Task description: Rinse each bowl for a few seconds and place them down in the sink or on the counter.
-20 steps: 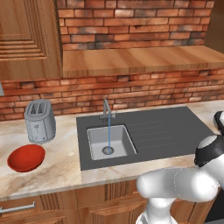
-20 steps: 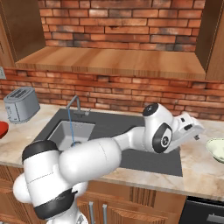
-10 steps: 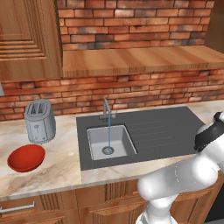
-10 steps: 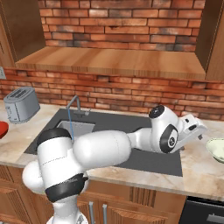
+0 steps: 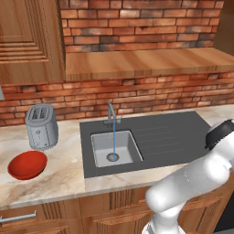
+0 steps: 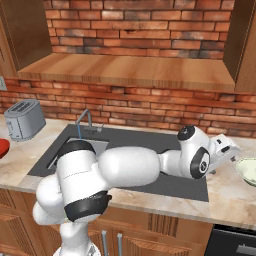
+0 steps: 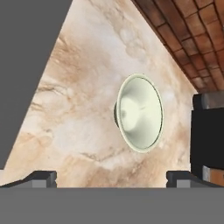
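The pale cream-green bowl (image 7: 140,113) stands on the counter (image 7: 87,109) right of the sink; the right base view has the bowl (image 6: 247,170) at its right edge. My gripper (image 7: 111,177) is open and hangs above the counter a little short of this bowl, with nothing between its fingertips (image 7: 41,177). In the right base view the gripper (image 6: 230,151) sits just left of the bowl. The glossy red bowl (image 5: 27,164) rests on the counter (image 5: 64,160) far left of the sink (image 5: 169,137). Water runs from the faucet (image 5: 111,114) into the steel basin (image 5: 103,148).
A silver toaster (image 5: 42,126) stands behind the red bowl. A brick wall (image 7: 188,35) backs the counter, with a wooden shelf (image 5: 146,61) above it. A black appliance (image 7: 208,135) lies past the cream-green bowl. My arm (image 6: 130,167) stretches across the sink's drainboard (image 5: 160,135).
The arm has reached further right, bringing the hand closer to the cream-green bowl. The jaws stayed open, and both bowls kept their places.
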You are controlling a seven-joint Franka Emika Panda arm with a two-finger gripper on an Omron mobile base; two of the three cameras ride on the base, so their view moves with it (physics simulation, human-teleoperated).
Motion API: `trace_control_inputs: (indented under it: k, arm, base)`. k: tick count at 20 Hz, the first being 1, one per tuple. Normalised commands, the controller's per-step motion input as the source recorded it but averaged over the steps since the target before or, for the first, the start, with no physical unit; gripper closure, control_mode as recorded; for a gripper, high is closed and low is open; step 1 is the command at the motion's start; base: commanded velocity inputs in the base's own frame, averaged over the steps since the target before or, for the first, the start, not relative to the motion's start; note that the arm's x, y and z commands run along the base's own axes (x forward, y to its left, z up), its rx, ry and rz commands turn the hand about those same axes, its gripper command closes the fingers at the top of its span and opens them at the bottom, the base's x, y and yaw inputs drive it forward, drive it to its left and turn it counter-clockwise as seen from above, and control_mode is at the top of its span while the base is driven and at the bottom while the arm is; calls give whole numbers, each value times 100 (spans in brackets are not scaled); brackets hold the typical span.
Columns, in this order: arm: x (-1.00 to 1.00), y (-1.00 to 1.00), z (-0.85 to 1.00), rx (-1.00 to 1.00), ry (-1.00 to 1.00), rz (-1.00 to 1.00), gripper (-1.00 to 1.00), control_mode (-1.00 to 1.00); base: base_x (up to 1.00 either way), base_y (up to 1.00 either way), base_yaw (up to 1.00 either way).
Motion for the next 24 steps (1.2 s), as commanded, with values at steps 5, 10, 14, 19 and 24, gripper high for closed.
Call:
trace_control_inputs:
  k: [5,10,14,19,24]
  arm:
    - [13,-17,-18,0,-1,3,-100,-100]
    - [15,-14,-14,0,-1,2,-100,-100]
    - [20,-11,-10,0,0,0,-100,-100]
    - [18,-17,-10,0,0,0,-100,-100]
    - [17,-25,-10,0,1,0,-100,-100]
  base:
    - [0,0,0]
    - [0,0,0]
    - [0,0,0]
    - [0,0,0]
    - [0,0,0]
